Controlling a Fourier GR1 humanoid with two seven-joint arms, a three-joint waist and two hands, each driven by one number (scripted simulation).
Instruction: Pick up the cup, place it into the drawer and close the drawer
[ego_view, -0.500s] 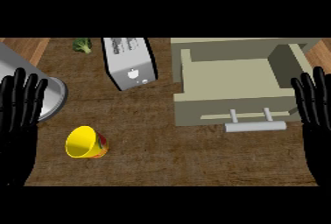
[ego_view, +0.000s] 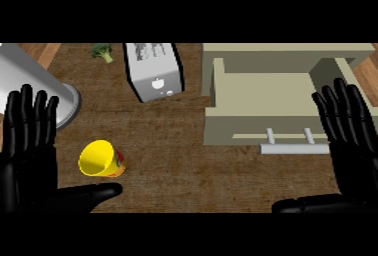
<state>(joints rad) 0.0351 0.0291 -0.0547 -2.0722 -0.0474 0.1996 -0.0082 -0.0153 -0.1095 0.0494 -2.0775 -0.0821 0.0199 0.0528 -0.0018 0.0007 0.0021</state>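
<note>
A yellow cup (ego_view: 100, 159) stands upright on the wooden counter at the lower left, its mouth facing up. My left hand (ego_view: 28, 150) stands open beside it on the left, fingers straight up, thumb stretched under the cup without touching it. The beige drawer (ego_view: 221, 120) is pulled open at the right, its inside bare, with a pale bar handle (ego_view: 294, 147) at its front. My right hand (ego_view: 348, 135) is open at the right edge, fingers up, next to the drawer's front right corner.
A silver toaster (ego_view: 153, 70) stands at the back centre. A green broccoli piece (ego_view: 102, 51) lies left of it. A paper towel roll on a round metal stand (ego_view: 37, 95) sits at the far left, just behind my left hand.
Both hands have risen into view and show larger, thumbs now visible along the lower edge. The cup and drawer have not moved.
</note>
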